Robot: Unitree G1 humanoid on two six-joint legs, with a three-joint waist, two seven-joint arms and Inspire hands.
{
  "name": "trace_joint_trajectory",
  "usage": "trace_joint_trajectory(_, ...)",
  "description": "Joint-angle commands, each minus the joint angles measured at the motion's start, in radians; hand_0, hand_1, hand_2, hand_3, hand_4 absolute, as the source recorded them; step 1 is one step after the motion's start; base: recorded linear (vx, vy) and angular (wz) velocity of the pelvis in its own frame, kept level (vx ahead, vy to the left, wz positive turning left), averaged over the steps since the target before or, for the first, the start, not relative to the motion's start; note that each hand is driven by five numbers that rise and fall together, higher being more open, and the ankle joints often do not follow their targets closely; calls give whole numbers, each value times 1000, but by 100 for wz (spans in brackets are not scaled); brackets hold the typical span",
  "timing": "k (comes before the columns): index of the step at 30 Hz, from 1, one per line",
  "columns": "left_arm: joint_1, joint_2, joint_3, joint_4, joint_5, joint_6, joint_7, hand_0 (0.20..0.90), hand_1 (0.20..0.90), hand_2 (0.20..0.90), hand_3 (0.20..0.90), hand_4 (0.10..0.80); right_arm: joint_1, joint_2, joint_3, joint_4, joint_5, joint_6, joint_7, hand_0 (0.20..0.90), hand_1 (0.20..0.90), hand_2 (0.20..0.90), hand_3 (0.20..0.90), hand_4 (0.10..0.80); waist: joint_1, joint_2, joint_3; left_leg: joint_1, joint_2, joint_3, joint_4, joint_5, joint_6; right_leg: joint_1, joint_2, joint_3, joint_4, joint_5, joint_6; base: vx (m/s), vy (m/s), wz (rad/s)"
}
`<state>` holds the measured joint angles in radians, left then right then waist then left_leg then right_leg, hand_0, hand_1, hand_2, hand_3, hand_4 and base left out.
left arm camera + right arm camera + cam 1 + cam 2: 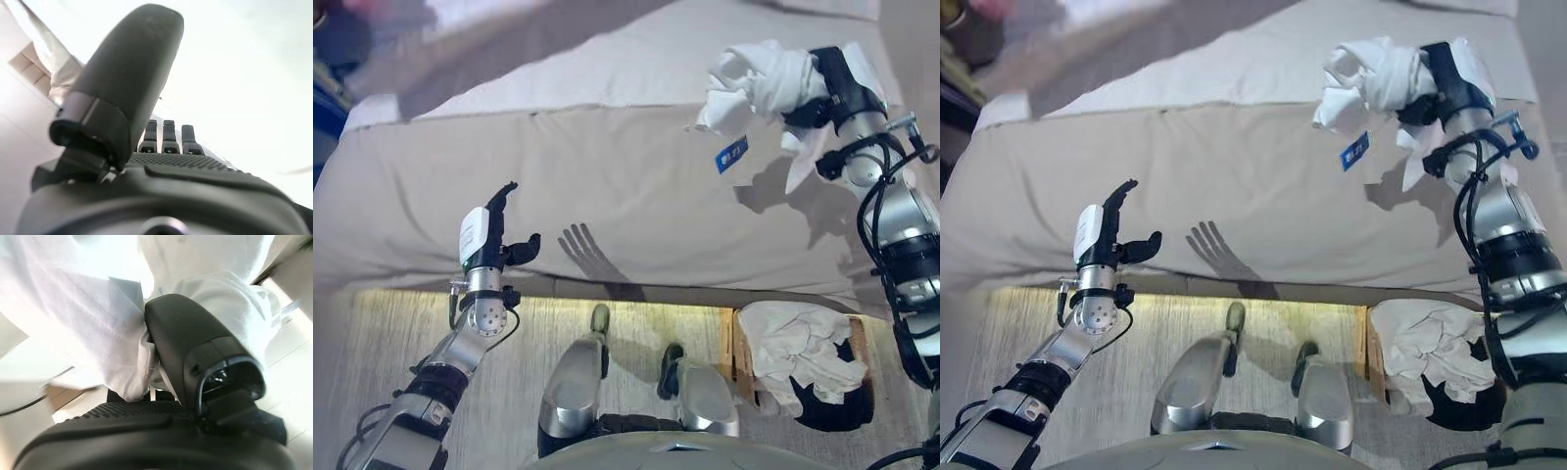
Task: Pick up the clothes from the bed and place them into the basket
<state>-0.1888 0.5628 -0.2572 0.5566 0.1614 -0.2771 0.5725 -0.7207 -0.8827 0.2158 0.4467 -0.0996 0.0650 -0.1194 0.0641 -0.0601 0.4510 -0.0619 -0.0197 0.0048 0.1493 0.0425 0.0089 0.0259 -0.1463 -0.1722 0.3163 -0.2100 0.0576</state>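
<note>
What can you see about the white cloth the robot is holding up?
The white cloth is soft, crumpled fabric, bunched in the right hand, whose thumb presses into its folds. It hangs in the air above the bed, with a loose end drooping below the hand and a small blue tag dangling under it.

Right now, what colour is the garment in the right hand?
White garment, with a blue tag; clearest in the left eye view.
</note>
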Motion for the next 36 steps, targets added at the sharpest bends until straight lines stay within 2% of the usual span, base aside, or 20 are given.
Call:
trace_joint_trajectory(1,57,-25,21,49,59,-48,39,900,900,900,900,800,78,-93,-35,-64,-12,-81,-21,300,300,300,200,100,-64,13,-248,83,46,85,50,-158,-6,-21,70,33,-84,102,-43,-21,-15,-32)
trace_joint_trajectory(7,52,-35,39,108,75,-53,50,900,900,900,900,800,222,-118,-133,-33,-20,-101,8,300,300,300,200,100,-118,10,-302,138,68,115,-67,-116,-22,-4,82,87,-178,158,-13,-48,-17,-29)
trace_joint_trajectory(16,22,-34,54,177,77,-89,85,900,900,900,900,800,377,-103,-222,46,22,-121,11,300,300,300,200,100,-174,13,-345,173,70,134,-206,-68,-28,-11,100,157,-276,228,18,-75,-29,-23)
trace_joint_trajectory(21,31,-28,67,154,123,-128,131,900,900,900,900,800,446,-80,-260,97,22,-126,21,300,300,300,200,100,-192,15,-353,180,67,158,-225,-68,-30,-17,100,179,-328,268,31,-44,-17,-11)
trace_joint_trajectory(29,54,-33,73,124,134,-153,133,900,900,900,900,800,486,-34,-244,196,39,-103,25,300,300,300,200,100,-191,18,-358,182,62,167,-225,-74,-25,-22,111,196,-337,277,29,-8,-13,-4)
trace_joint_trajectory(33,50,-37,63,120,126,-158,118,900,900,900,900,800,468,-12,-230,324,86,-59,69,300,300,300,200,100,-182,17,-364,186,66,168,-230,-74,-28,-14,114,191,-350,281,28,-9,-37,-7)
trace_joint_trajectory(36,39,-39,43,126,123,-157,107,900,900,900,900,800,445,10,-212,444,92,-78,58,300,300,300,200,100,-171,16,-365,187,71,169,-230,-71,-29,-13,118,186,-352,282,25,-11,-55,1)
